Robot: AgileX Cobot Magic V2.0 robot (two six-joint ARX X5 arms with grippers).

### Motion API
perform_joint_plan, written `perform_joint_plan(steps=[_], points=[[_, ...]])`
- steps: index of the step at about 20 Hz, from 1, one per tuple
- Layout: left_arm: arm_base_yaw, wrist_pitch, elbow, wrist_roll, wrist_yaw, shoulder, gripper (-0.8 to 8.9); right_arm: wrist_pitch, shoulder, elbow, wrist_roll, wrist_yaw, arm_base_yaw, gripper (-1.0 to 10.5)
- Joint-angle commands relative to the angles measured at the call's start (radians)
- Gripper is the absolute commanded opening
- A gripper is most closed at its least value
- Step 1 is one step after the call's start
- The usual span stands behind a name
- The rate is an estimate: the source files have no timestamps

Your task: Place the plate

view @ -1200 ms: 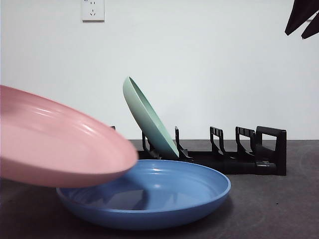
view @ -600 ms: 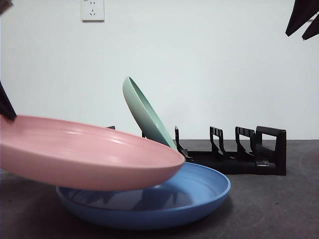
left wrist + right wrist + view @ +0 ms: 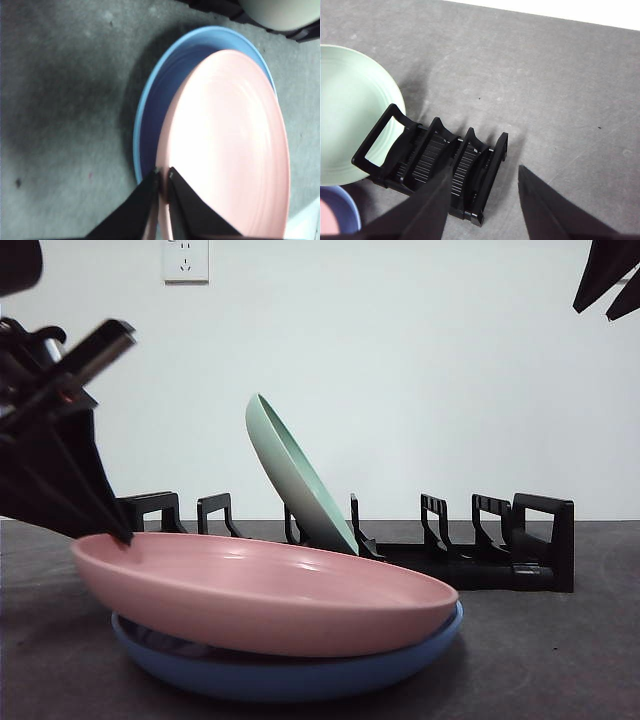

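While our left gripper (image 3: 163, 176) has its jaws clamped on the pink plate (image 3: 265, 590), we should lower it flat into the blue plate (image 3: 290, 675); our right gripper (image 3: 482, 200) waits, jaws apart.

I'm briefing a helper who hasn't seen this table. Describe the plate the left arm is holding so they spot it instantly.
Find the black dish rack at the back of the table. In front of it lies a blue plate; the pink plate lies in it, its rim pinched by the left end effector. It's the only pink one; the green plate leans in the rack.

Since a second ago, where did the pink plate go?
The left tool, shut on its rim, brought the pink plate across and down; it now sits over the blue plate. The green plate, the rack and the right tool stayed put.
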Motion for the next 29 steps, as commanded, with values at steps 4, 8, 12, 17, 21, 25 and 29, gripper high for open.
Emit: perform_joint_plan(steps=[4,8,12,17,21,25,29], points=[[-0.012,0.073,0.006,-0.008,0.005,0.076,0.15,0.0,0.01,0.011,0.011,0.003,0.002,2.0],[-0.012,0.092,0.006,-0.009,0.001,0.104,0.16,0.0,0.01,0.011,0.011,0.003,0.002,2.0],[-0.012,0.093,0.006,-0.02,0.001,0.118,1.32,-0.001,0.01,0.011,0.011,0.003,0.002,2.0],[-0.012,0.091,0.007,-0.031,0.02,0.114,2.95,-0.005,0.01,0.011,0.011,0.003,0.002,2.0],[-0.009,0.089,0.018,0.024,0.067,0.035,3.12,-0.004,0.01,0.011,0.014,0.002,0.011,2.0],[0.047,0.056,0.041,0.154,0.066,-0.106,3.09,-0.001,0.01,0.011,0.025,-0.001,0.042,2.0],[0.14,0.013,0.06,0.254,0.046,-0.206,3.09,0.004,0.01,0.011,0.06,-0.004,0.085,2.0]])
